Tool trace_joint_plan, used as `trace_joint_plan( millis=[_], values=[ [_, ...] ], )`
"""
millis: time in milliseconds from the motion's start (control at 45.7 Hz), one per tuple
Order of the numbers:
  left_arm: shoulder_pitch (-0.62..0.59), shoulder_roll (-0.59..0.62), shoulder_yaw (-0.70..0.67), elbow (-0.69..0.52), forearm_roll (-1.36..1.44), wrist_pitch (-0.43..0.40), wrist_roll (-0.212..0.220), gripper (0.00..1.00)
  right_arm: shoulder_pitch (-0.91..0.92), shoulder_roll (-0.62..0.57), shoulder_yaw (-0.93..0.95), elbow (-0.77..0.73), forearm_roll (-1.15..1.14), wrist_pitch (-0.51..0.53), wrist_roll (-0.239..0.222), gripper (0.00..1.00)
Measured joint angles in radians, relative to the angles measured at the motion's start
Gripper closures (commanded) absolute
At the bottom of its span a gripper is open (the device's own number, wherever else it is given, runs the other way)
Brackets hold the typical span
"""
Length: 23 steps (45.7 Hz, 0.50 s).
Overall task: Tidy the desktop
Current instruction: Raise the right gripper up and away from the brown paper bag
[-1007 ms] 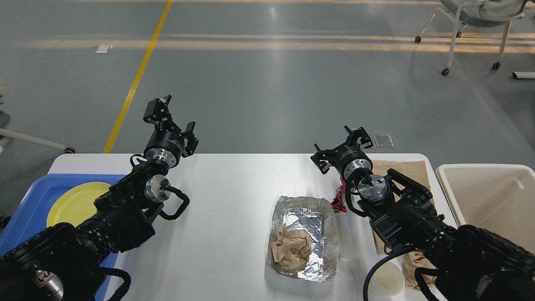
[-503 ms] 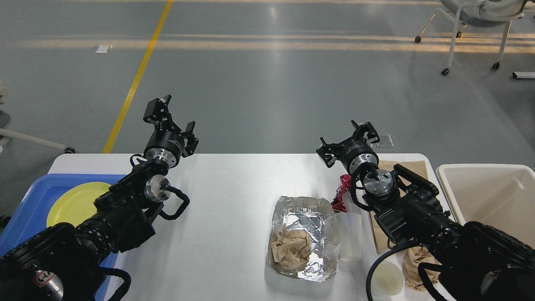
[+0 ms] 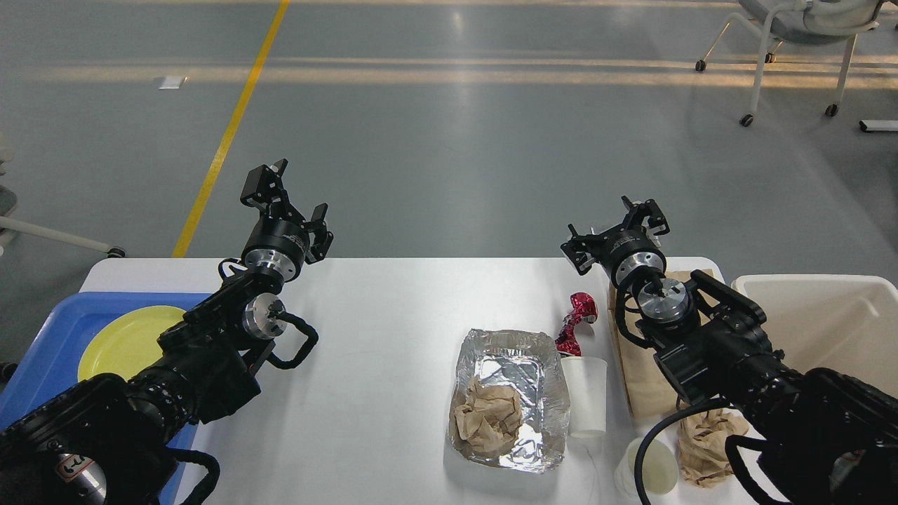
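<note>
The white desktop (image 3: 379, 337) carries litter on its right half. A foil tray (image 3: 540, 421) lies there with crumpled brown paper (image 3: 487, 417) inside. Beside it are a red wrapper (image 3: 577, 322) and a white paper cup (image 3: 586, 396) on its side. A second cup (image 3: 652, 468) and another brown paper wad (image 3: 705, 438) sit near the front right. My left gripper (image 3: 293, 195) hangs open and empty above the table's far left edge. Above the far right edge my right gripper (image 3: 612, 229) is open too, with nothing in it. A flat brown paper bag (image 3: 635, 368) lies partly under the right arm.
A blue tray (image 3: 42, 351) holding a yellow plate (image 3: 126, 337) sits at the table's left end. A cream-white bin (image 3: 828, 322) stands off the right end. A wheeled chair (image 3: 793, 42) is far back right on the grey floor.
My right arm has swung to the right and farther back, uncovering the red wrapper and the lying cup. The left arm has stayed still.
</note>
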State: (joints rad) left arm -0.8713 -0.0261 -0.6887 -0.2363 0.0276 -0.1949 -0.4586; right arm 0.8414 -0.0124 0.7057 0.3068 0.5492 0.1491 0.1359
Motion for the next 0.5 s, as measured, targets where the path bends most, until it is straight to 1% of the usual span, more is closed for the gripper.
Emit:
trace_joint_plan(
  millis=[263,503],
  values=[
    [0.000,0.000,0.000,0.000,0.000,0.000,0.000,0.00,-0.004,-0.023,-0.007,0.005,0.000,0.010,-0.011,0.00],
    [0.000,0.000,0.000,0.000,0.000,0.000,0.000,0.00,0.003,-0.035,-0.013,0.009,0.000,0.014,-0.001,0.00]
  ],
)
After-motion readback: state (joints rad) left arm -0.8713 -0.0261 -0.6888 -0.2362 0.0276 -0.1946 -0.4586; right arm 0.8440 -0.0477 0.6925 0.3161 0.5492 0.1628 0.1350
